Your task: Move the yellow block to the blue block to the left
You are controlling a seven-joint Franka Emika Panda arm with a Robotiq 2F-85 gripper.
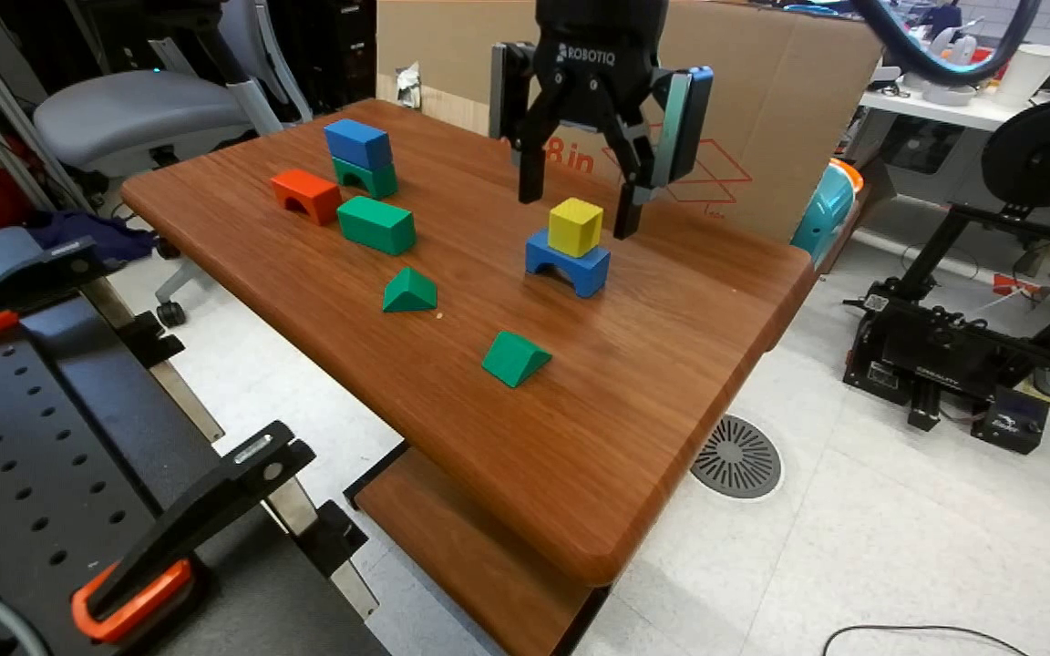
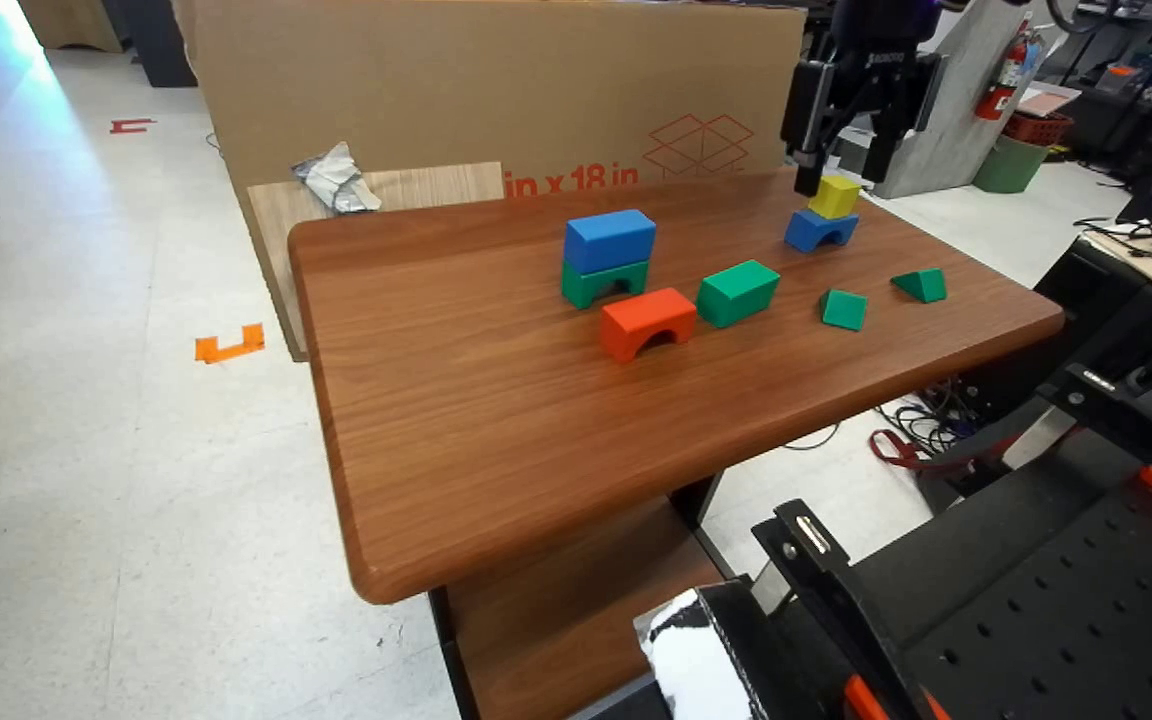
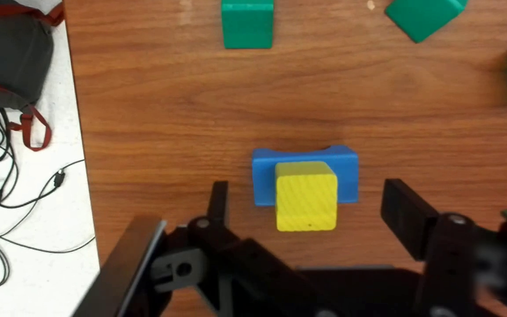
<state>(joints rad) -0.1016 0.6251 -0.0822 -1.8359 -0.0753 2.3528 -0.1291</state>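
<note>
The yellow block [image 1: 575,228] sits on top of a low blue arch [image 1: 591,271]. They show in an exterior view too, as the yellow block [image 2: 834,198] on the blue arch [image 2: 804,232], and the yellow block is near the middle of the wrist view [image 3: 306,202]. The compact blue block [image 1: 358,144] stands on a green arch [image 1: 379,179] at the far end of the table; it also shows in an exterior view [image 2: 610,240] but is out of the wrist view. My gripper [image 1: 579,196] is open and empty above the yellow block, its fingers [image 3: 311,204] apart on either side.
An orange arch [image 2: 651,310] and a green rectangular block [image 2: 739,293] stand beside the blue block's stack. Two green triangular prisms [image 1: 410,292] [image 1: 514,358] lie towards the table's near edge. A large cardboard box [image 2: 486,90] stands along the table's back edge.
</note>
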